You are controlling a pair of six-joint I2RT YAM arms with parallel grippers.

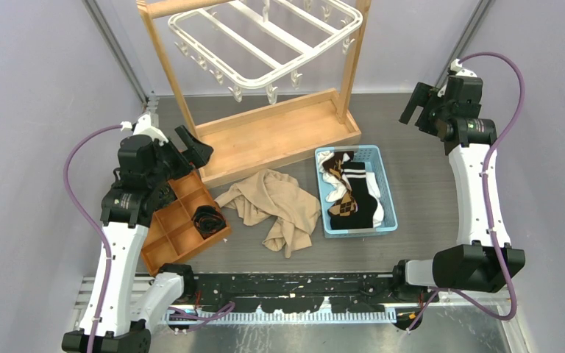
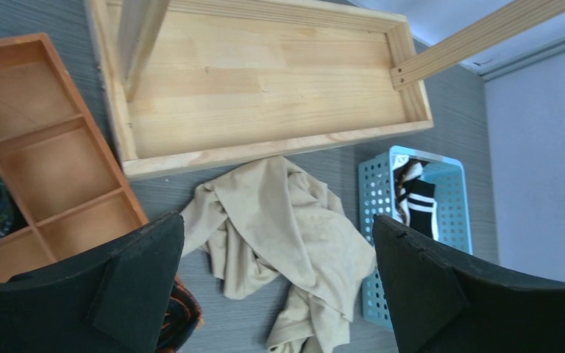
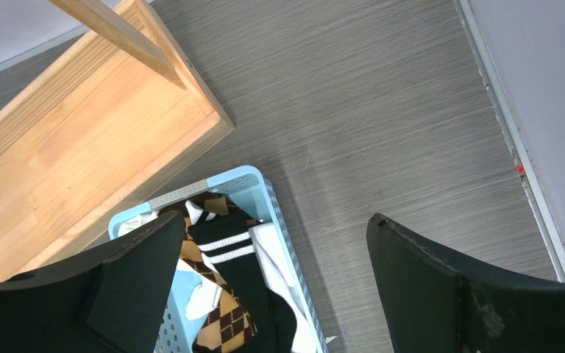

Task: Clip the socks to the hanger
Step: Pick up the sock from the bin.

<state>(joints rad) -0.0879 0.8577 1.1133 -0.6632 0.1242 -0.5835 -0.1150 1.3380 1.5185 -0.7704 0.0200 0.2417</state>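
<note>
The socks (image 1: 353, 193) lie heaped in the basket (image 1: 391, 198) right of centre on the table, striped, argyle and white ones overlapping, none lifted and none on the hanger (image 1: 294, 66). The hanger hangs tilted from the top bar of the stand (image 1: 279, 136) at the back, and the clips that can be seen along its near rim hang bare. Both arms are raised and clear of everything. The left gripper (image 1: 195, 145) is spread wide and empty over the stand's near left corner. The right gripper (image 1: 421, 107) is equally spread and empty beyond the basket's far right side. By my reading the task is at its start, and the likeliest trouble is in the pile itself: a pinch into overlapped socks may bring up two at once, or snag one and drag the light basket along. The hanger looks free to swing, so pushing a sock at a clip with one arm could simply shove the frame away or tip it. The clips are small, and a sock edge fed off-centre could slip out. The stand's posts also crowd the approach. The cloth (image 1: 276, 209) beside the basket could be grabbed by mistake.
</note>
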